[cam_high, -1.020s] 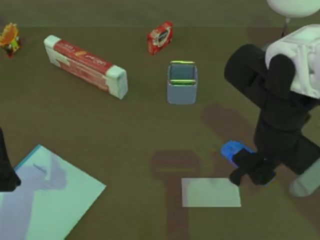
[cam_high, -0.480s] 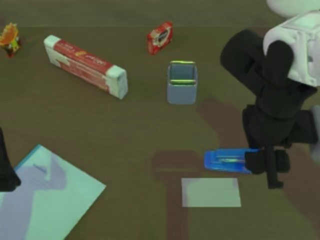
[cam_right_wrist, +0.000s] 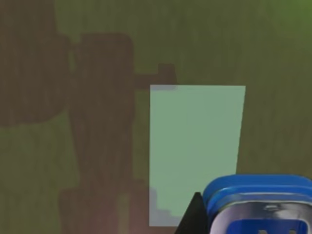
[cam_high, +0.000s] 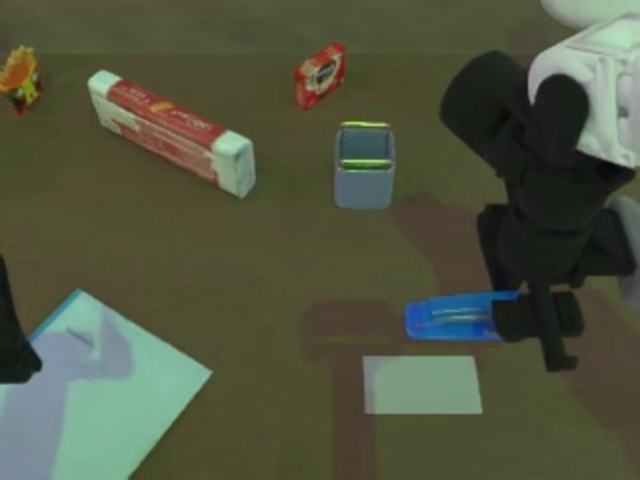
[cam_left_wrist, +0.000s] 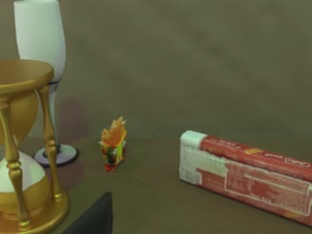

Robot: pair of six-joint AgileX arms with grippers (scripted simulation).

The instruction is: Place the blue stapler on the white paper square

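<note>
My right gripper (cam_high: 522,318) is shut on the right end of the blue stapler (cam_high: 450,320), which hangs level over the table with its long side running left to right. The white paper square (cam_high: 422,385) lies flat just in front of it, a little nearer the table's front edge. In the right wrist view the stapler (cam_right_wrist: 258,202) fills the lower corner beside one dark fingertip (cam_right_wrist: 195,217), and the paper square (cam_right_wrist: 195,146) lies beyond it. My left gripper (cam_high: 10,345) is parked at the table's left edge, open.
A grey-blue square cup (cam_high: 364,165) stands behind the stapler. A long red-and-white box (cam_high: 170,130), a small red box (cam_high: 320,73) and an orange toy (cam_high: 20,75) sit at the back. A large light-cyan sheet (cam_high: 100,400) lies front left. A golden hourglass (cam_left_wrist: 19,146) stands near the left arm.
The right wrist has turned and shifted, bringing the stapler out from under the arm into a level left-right pose. In the last half second it barely moved. The left arm stayed put.
</note>
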